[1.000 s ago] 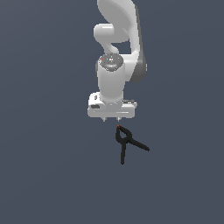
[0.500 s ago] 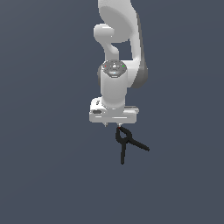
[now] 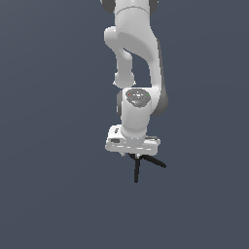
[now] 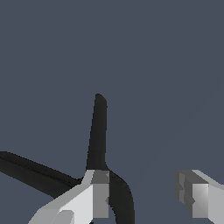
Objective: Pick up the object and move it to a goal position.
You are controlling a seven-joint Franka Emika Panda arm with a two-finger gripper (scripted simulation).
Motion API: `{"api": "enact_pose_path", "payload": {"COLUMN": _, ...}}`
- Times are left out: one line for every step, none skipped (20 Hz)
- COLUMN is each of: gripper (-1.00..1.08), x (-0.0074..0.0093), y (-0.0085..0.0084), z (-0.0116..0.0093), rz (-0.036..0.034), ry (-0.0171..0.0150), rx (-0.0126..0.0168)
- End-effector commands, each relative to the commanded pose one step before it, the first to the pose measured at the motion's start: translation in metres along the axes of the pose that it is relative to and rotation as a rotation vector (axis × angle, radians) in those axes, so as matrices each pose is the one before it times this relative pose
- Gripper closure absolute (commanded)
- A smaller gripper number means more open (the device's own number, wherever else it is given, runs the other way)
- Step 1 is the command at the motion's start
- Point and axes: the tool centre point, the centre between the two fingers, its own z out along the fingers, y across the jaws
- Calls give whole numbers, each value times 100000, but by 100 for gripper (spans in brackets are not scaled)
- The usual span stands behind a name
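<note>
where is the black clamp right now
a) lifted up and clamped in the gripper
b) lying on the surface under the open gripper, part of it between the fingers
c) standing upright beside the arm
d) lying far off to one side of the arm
b: in the wrist view the clamp lies flat below the open gripper, its looped end in the gap beside one finger, and the other finger stands clear of it.

I am in a simulated workspace, not a real room. Everything around me is one flat, dark slate-blue ground [image 3: 53, 146] with no walls, furniture or texture. My smooth white jointed arm [image 3: 138, 73] looks computer-rendered, with plain shading, and my blocky pale grey fingers [image 4: 98, 192] have hard, faceted edges.
</note>
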Motion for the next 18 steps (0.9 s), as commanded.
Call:
{"api": "enact_pose_path", "payload": {"gripper": -20, "x": 1133, "y": -939, "z": 1554, "rz": 1515, "ry": 3303, "rx": -367}}
{"api": "enact_pose_path", "payload": {"gripper": -20, "x": 343, "y": -343, "z": 555, "rz": 500, "ry": 1151, "rx": -91}}
{"api": "enact_pose_path", "payload": {"gripper": -20, "x": 299, "y": -327, "z": 522, "rz": 452, "ry": 1073, "rx": -67}}
{"api": "enact_pose_path", "payload": {"gripper": -20, "x": 259, "y": -309, "z": 487, "rz": 406, "ry": 993, "rx": -47}}
{"api": "enact_pose_path", "payload": {"gripper": -20, "x": 223, "y": -289, "z": 448, "rz": 365, "ry": 918, "rx": -30}}
{"api": "enact_pose_path", "payload": {"gripper": -20, "x": 191, "y": -268, "z": 413, "rz": 324, "ry": 837, "rx": -15}}
{"api": "enact_pose_path", "payload": {"gripper": -20, "x": 162, "y": -246, "z": 374, "rz": 287, "ry": 759, "rx": -4}}
{"api": "enact_pose_path", "payload": {"gripper": -20, "x": 136, "y": -222, "z": 335, "rz": 251, "ry": 679, "rx": 4}}
{"api": "enact_pose_path", "payload": {"gripper": -20, "x": 113, "y": -198, "z": 297, "rz": 217, "ry": 599, "rx": 10}}
{"api": "enact_pose_path", "payload": {"gripper": -20, "x": 92, "y": -174, "z": 260, "rz": 184, "ry": 516, "rx": 14}}
{"api": "enact_pose_path", "payload": {"gripper": -20, "x": 75, "y": -147, "z": 216, "rz": 155, "ry": 442, "rx": 15}}
{"api": "enact_pose_path", "payload": {"gripper": -20, "x": 58, "y": -122, "z": 180, "rz": 123, "ry": 357, "rx": 15}}
{"api": "enact_pose_path", "payload": {"gripper": -20, "x": 43, "y": -95, "z": 141, "rz": 95, "ry": 277, "rx": 13}}
{"api": "enact_pose_path", "payload": {"gripper": -20, "x": 32, "y": -66, "z": 94, "rz": 70, "ry": 207, "rx": 11}}
{"api": "enact_pose_path", "payload": {"gripper": -20, "x": 17, "y": -42, "z": 64, "rz": 38, "ry": 113, "rx": 6}}
{"api": "enact_pose_path", "payload": {"gripper": -20, "x": -2, "y": -23, "z": 48, "rz": 0, "ry": 0, "rx": 0}}
{"api": "enact_pose_path", "payload": {"gripper": -20, "x": -90, "y": 57, "z": -105, "rz": -137, "ry": -317, "rx": -7}}
{"api": "enact_pose_path", "payload": {"gripper": -20, "x": 0, "y": -1, "z": 31, "rz": 0, "ry": 0, "rx": 0}}
